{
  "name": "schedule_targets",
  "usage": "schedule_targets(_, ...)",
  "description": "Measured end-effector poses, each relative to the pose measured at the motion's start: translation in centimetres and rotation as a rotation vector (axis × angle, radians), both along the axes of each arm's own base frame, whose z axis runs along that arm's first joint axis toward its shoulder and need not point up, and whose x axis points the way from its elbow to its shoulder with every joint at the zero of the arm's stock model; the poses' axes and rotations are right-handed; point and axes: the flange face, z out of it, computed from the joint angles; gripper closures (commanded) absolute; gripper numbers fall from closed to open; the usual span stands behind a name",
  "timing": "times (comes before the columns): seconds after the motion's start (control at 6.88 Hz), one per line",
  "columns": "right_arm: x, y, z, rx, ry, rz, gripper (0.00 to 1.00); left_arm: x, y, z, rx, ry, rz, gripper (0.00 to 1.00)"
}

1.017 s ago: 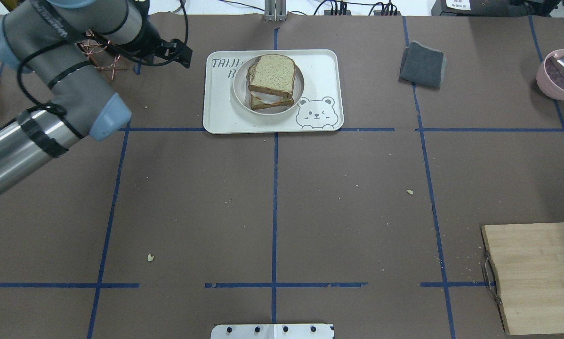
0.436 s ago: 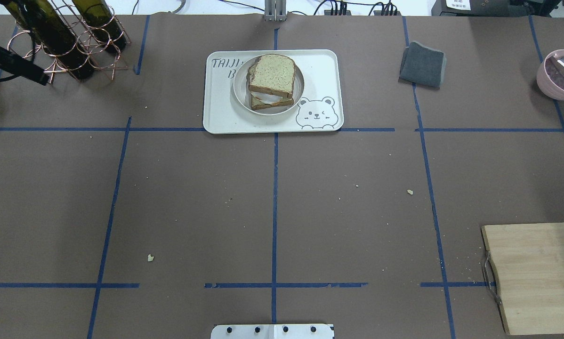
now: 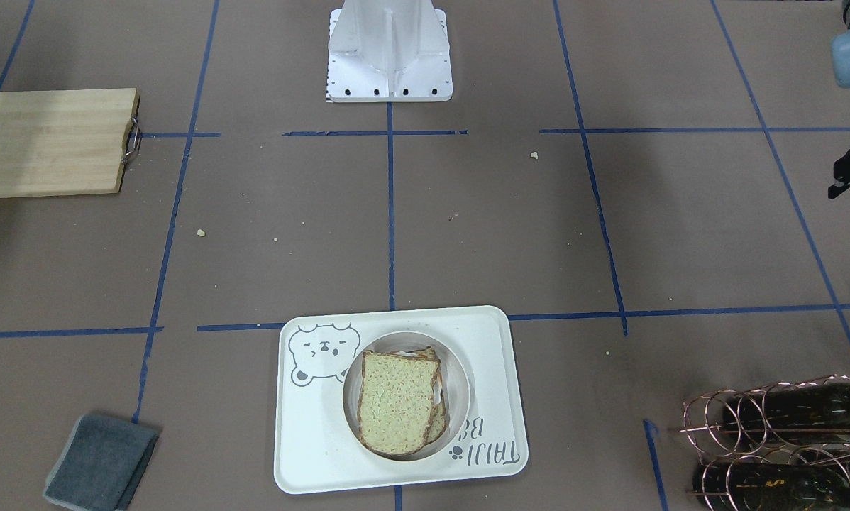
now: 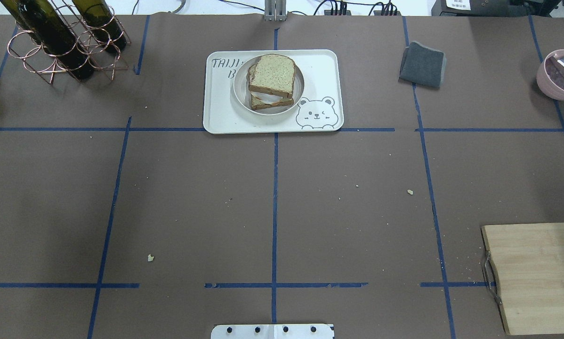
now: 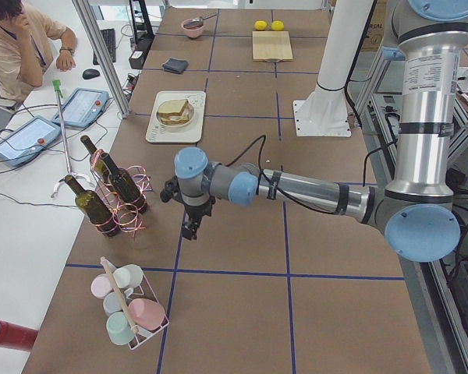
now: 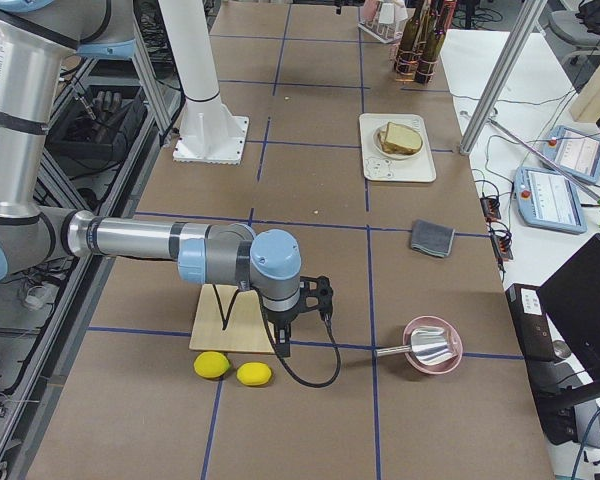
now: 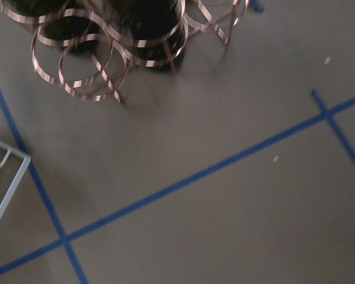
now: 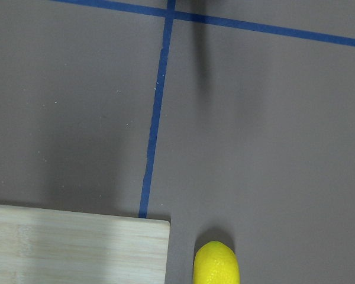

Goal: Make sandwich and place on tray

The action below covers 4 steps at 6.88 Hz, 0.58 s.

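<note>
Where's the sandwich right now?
In the overhead view, the sandwich sits in a round white dish on the bear tray, far middle of the table, left of the grey cloth.

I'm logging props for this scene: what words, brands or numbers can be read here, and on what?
"TAIJI" over "BE", on the tray; the round dish hides the rest.
White label at the overhead view's top right edge: too small to read.
Marks on the wine bottles: too blurred to read.
</note>
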Motion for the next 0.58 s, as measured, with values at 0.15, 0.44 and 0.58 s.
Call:
schedule_targets(0.15, 0.0, 0.0, 0.0, 0.001, 0.000, -0.001, 0.00, -4.0, 3.6, 3.7, -0.054, -0.004, -0.054, 0.00)
schedule_targets(0.44, 0.0, 0.0, 0.0, 0.001, 0.000, -0.001, 0.00, -7.9, 8.4, 5.3, -0.073, -0.008, -0.095, 0.00)
schedule_targets(0.58, 0.0, 0.0, 0.0, 0.002, 0.000, -0.001, 0.00, -8.2, 9.1, 5.4, -0.094, -0.012, -0.098, 0.00)
